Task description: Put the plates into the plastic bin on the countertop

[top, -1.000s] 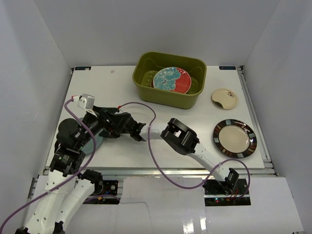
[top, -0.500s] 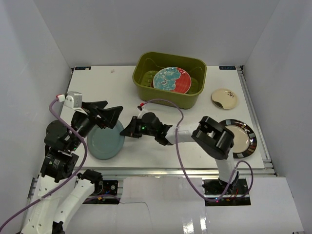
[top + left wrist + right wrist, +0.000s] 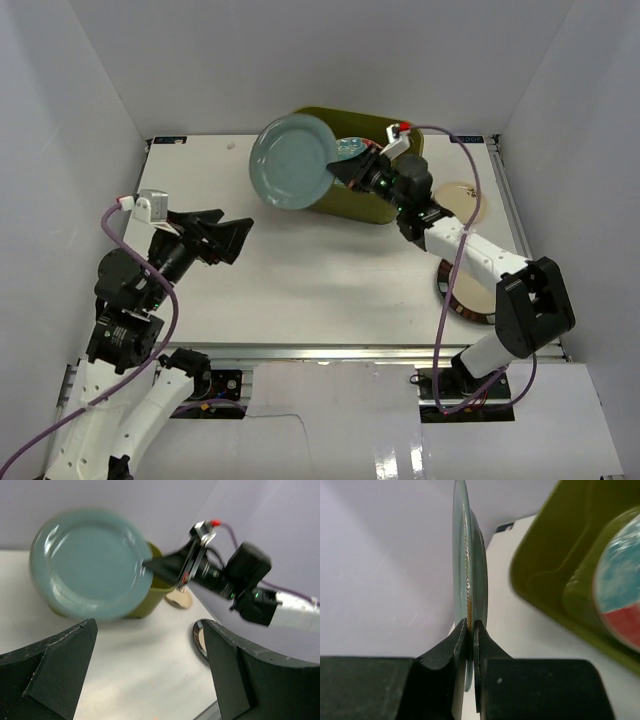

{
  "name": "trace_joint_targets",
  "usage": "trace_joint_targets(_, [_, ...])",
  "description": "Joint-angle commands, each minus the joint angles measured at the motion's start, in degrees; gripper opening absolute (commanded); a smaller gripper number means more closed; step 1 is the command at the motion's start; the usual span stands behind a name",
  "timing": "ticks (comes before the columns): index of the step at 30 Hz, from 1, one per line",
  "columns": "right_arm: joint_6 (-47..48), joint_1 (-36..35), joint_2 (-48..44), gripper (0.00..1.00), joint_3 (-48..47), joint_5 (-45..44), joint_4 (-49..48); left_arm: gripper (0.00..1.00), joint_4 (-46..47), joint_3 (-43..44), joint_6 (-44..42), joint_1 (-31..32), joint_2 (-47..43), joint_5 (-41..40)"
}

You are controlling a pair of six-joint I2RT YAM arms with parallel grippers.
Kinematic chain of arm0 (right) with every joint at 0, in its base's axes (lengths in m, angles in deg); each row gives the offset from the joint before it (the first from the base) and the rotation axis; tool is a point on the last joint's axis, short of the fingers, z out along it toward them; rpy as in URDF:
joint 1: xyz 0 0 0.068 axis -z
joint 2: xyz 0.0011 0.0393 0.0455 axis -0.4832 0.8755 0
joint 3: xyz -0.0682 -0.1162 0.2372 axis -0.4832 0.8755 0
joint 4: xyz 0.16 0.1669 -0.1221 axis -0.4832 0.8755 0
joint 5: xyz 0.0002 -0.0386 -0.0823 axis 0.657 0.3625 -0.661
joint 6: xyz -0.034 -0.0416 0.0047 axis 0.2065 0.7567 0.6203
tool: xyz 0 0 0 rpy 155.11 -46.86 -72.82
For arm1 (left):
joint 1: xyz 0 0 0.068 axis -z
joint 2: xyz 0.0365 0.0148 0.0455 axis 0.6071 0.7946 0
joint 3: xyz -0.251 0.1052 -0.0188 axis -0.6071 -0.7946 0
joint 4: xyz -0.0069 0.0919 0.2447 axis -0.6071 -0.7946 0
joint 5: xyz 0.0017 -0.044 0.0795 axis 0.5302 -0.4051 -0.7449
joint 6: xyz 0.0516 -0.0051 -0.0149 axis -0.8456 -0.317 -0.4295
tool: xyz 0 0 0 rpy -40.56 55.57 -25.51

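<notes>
Lifted off the near-left worktop (image 3: 300, 285) a moment ago, the blue plate (image 3: 292, 160) now hangs on edge by the left end of the bin (image 3: 352, 204), pinched in the right claw (image 3: 338, 172) and seemingly ready to go in, while the left claw (image 3: 230, 230) gapes empty.

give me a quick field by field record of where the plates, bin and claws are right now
right claw: shut on the rim of the blue-grey plate, held on edge in the air by the left end of the bin
left claw: open, empty, above the left side of the countertop
in bin: red-and-teal floral plate
on countertop: small cream plate and dark-rimmed beige plate, both right of the bin, partly hidden by the right arm
</notes>
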Motion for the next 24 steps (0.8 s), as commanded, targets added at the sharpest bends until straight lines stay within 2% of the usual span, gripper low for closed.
trace_joint_targets(1, [2.3, 8.0, 2.3, 0.08, -11.9, 1.1, 1.1, 0.98, 1.1, -5.5, 4.6, 0.2, 1.6, 3.8])
trace_joint_targets(2, [3.1, 9.0, 4.9, 0.08, -15.8, 1.2, 2.7, 0.98, 1.6, -6.5, 5.3, 0.3, 2.0, 4.8])
trace_joint_targets(7, [4.6, 15.3, 8.7, 0.08, -20.6, 0.8, 6.4, 0.98, 5.0, -11.4, 8.3, 0.2, 4.3, 8.8])
trace_joint_targets(11, [3.5, 19.3, 10.6, 0.08, -21.4, 1.9, 6.9, 0.98, 7.6, -14.5, 10.1, 0.2, 5.8, 10.8])
trace_joint_targets(20, [5.1, 21.4, 14.6, 0.08, -18.0, 3.8, 10.1, 0.98, 13.1, -18.6, 13.7, 0.9, 12.1, 16.0])
trace_joint_targets(22, [6.4, 21.6, 15.7, 0.13, -18.8, 2.8, 12.2, 0.98, 14.1, -19.9, 14.0, 2.0, 14.2, 15.3])
trace_joint_targets(24, [8.0, 21.6, 16.2, 0.27, -19.1, 1.4, 14.2, 0.98, 15.3, -21.1, 14.5, 3.9, 15.7, 13.9])
